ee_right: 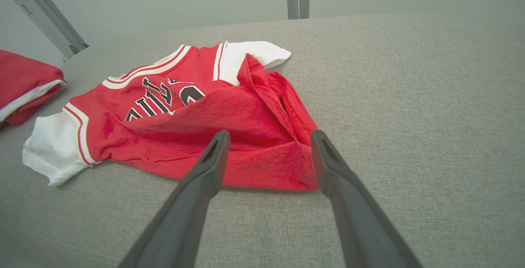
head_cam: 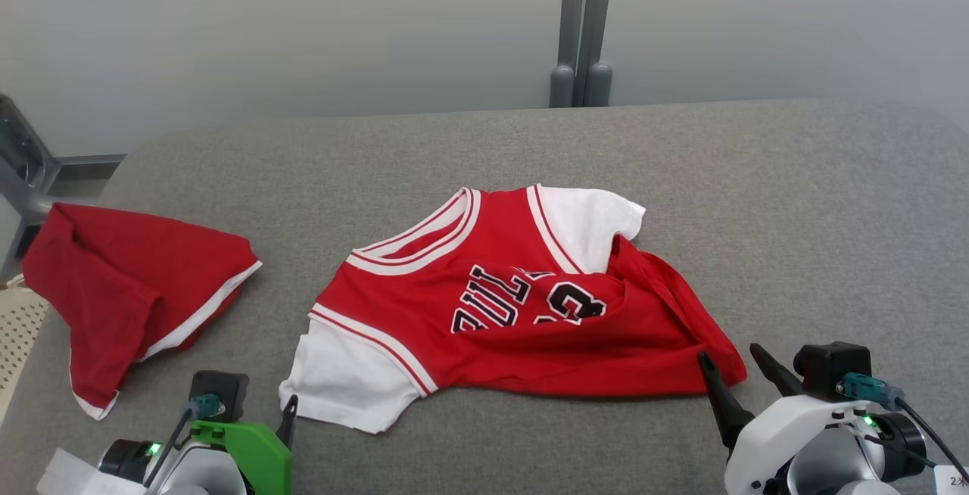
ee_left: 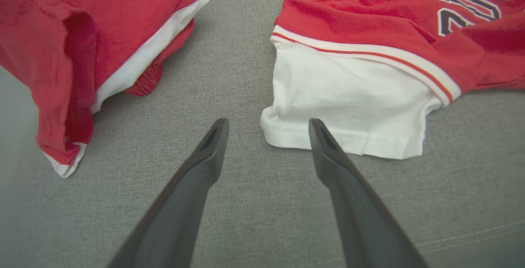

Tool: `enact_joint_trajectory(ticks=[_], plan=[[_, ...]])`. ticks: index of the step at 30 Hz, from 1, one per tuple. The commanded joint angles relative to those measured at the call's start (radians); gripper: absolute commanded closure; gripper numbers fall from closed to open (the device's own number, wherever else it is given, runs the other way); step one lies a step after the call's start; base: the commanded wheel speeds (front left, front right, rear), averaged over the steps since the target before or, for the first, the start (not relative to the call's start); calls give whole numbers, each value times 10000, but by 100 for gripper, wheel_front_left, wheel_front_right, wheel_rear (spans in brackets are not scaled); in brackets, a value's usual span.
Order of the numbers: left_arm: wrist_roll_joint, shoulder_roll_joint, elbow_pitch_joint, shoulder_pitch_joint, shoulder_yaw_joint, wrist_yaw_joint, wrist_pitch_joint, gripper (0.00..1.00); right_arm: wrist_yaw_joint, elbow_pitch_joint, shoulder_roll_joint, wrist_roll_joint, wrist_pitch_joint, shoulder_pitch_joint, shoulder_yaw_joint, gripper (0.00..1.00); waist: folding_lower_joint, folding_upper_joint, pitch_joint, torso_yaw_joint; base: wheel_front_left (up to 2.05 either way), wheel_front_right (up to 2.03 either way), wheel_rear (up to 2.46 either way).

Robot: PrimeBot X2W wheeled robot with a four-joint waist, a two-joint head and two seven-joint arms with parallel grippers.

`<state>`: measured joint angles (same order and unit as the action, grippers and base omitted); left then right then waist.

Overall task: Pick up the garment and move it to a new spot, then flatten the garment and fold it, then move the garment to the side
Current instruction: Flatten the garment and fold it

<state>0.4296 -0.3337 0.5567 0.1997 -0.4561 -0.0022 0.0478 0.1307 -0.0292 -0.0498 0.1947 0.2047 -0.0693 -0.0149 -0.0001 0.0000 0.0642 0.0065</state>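
A: Both empty, fingers spread wide. Left gripper (ee_left: 267,124) tips sit just short of the jersey's (head_cam: 522,313) white sleeve (ee_left: 348,104). Right gripper (ee_right: 270,135) brackets the red hem corner (ee_right: 287,173).
B: Axis?
A: Jersey lies L-R across the grey cushion (head_cam: 757,215), collar on the far side. Arms approx equally near, one per end. 2nd red garment (head_cam: 129,283) is well off to the L.

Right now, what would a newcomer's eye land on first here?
The red-and-white jersey, rumpled on the grey surface, hem flipped up. Then the second red garment at the left edge. Open at the jersey's near corners: left pincer by a sleeve, right pincer at that hem.
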Motion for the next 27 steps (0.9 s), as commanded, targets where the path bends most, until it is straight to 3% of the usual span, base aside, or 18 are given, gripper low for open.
enact_joint_trajectory(ticks=[1, 14, 27], plan=[[-28, -59, 520, 410, 8, -16, 159, 0, 1, 165, -15, -47, 219, 102, -74, 0, 1, 0, -244, -258, 0, 0, 0], [150, 274, 2565, 1664, -89, -191, 517, 0, 1, 263, -16, -930, 752, 651, -248, 0, 1, 0, -919, -687, 0, 0, 0], [40, 897, 3780, 2501, -499, -348, 533, 18, 1, -1242, -5, -1740, 915, 1660, 144, 0, 1, 0, -1517, -398, 0, 0, 0]])
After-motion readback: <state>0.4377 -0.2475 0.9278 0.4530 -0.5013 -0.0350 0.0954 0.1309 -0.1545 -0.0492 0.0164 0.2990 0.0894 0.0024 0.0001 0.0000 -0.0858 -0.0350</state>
